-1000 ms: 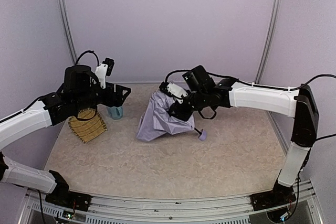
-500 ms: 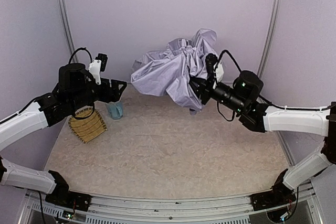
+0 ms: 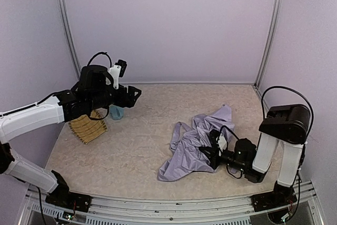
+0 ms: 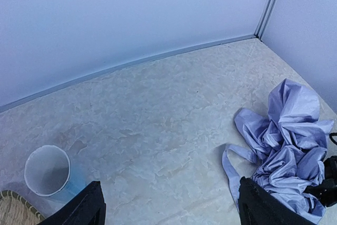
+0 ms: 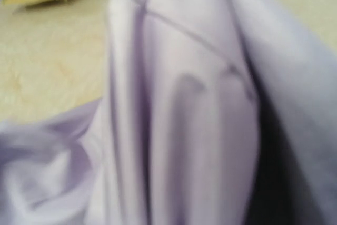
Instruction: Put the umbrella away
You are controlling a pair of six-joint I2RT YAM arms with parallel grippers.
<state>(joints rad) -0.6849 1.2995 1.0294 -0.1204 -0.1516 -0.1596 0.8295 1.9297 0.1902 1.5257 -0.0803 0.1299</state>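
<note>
The umbrella (image 3: 190, 151) lies collapsed and crumpled toward the near right (pale lavender fabric).

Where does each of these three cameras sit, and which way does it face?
Top external: high behind the bases, looking down on the table; left arm and right arm show.
Left wrist: on the left arm, facing the far wall; its two fingers edge the bottom.
Right wrist: right against the umbrella fabric; no fingers show.
Shared: top and left wrist both show umbrella and cup.

One umbrella (image 3: 192, 148), one cup (image 3: 116, 113), one basket (image 3: 87, 129)
</note>
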